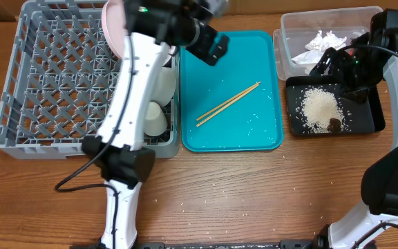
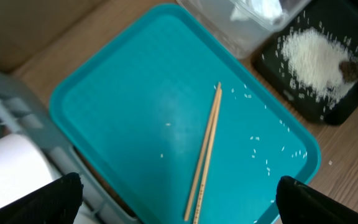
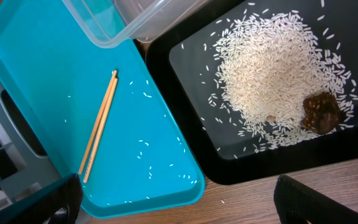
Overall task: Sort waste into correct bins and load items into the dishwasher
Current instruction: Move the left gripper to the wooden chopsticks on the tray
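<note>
We found the chopsticks lying diagonally, in front of the nearer left pincer (wide apart, empty).

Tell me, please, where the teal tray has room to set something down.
Save stray grains, the teal tray is bare either side of the chopsticks, toward the dish rack and toward the black tray, which is crowded with rice.
</note>
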`<state>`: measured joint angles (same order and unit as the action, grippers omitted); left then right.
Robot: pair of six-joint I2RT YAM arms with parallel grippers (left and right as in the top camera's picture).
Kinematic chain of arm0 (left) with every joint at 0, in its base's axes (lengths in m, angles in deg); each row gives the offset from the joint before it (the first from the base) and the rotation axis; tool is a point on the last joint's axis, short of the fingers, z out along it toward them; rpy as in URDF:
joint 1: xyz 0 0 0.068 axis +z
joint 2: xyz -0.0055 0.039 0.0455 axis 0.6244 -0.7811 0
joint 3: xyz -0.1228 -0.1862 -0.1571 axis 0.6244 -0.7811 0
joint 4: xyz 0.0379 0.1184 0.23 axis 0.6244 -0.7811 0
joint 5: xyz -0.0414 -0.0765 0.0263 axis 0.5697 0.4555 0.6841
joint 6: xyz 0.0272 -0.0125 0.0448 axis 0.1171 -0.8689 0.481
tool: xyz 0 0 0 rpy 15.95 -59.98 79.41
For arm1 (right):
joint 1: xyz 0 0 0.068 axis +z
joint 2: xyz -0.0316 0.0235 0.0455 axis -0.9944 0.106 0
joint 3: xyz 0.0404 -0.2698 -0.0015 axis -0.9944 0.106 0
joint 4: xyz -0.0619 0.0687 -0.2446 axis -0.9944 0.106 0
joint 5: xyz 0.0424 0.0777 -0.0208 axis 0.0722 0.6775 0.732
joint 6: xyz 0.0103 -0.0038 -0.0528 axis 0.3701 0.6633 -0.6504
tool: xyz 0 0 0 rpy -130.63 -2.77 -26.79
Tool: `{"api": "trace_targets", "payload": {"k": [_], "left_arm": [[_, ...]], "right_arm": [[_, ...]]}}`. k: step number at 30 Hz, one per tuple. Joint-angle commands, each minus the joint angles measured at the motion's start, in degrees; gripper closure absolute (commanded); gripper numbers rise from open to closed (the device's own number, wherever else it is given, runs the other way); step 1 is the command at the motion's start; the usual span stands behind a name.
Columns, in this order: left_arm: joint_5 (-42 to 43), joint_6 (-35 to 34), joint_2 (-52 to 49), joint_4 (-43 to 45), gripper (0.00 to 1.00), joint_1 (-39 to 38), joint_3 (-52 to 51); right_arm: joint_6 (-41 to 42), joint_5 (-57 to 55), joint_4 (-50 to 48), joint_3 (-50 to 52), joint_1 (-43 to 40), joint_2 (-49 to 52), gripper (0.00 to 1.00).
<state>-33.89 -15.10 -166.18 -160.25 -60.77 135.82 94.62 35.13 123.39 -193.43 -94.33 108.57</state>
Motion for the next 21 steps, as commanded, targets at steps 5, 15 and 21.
{"api": "trace_targets", "payload": {"k": [5, 15, 21], "left_arm": [[-3.7, 5.0, -6.8, -0.4, 0.01, -5.0, -0.2], [-3.7, 9.2, -13.7, -1.9, 0.04, -5.5, -0.2], [-4.4, 11.4, -16.2, -2.1, 0.05, -6.2, -0.2]], "right_arm": [[0.0, 0.2, -0.2, -1.3, -0.1, -1.8, 0.00], [0.0, 0.2, -0.2, -1.3, -0.1, -1.8, 0.00], [0.0, 0.2, -0.2, -1.3, -0.1, -1.8, 0.00]]}}
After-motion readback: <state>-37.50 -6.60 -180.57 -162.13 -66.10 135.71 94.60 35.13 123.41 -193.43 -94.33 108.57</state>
